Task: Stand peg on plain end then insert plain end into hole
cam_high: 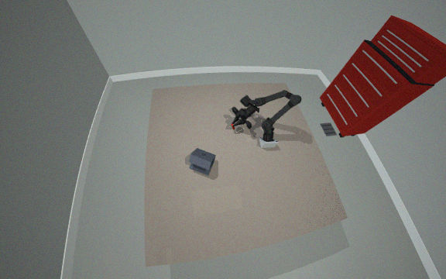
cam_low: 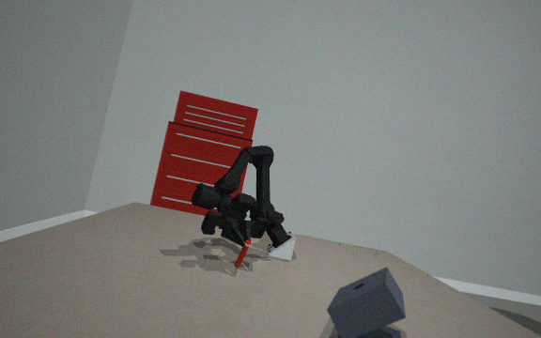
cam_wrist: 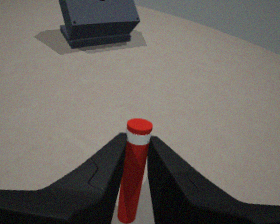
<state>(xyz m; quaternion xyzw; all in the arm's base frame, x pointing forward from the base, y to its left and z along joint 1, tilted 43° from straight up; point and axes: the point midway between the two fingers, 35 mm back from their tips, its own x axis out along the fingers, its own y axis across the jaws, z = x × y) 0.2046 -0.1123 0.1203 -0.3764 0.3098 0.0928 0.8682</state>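
The red peg has its white-banded end up and its plain end down. It leans somewhat in the exterior view. My gripper is shut on the peg near the white band. The plain end is low over the table; whether it touches is not clear. The blue-grey sloped panel stands apart from the peg. Its hole is a dark spot in the upper face; the wrist view cuts it off at the top edge.
The white arm base stands on the brown table top. A red cabinet stands beyond the table's edge, behind the arm in the exterior view.
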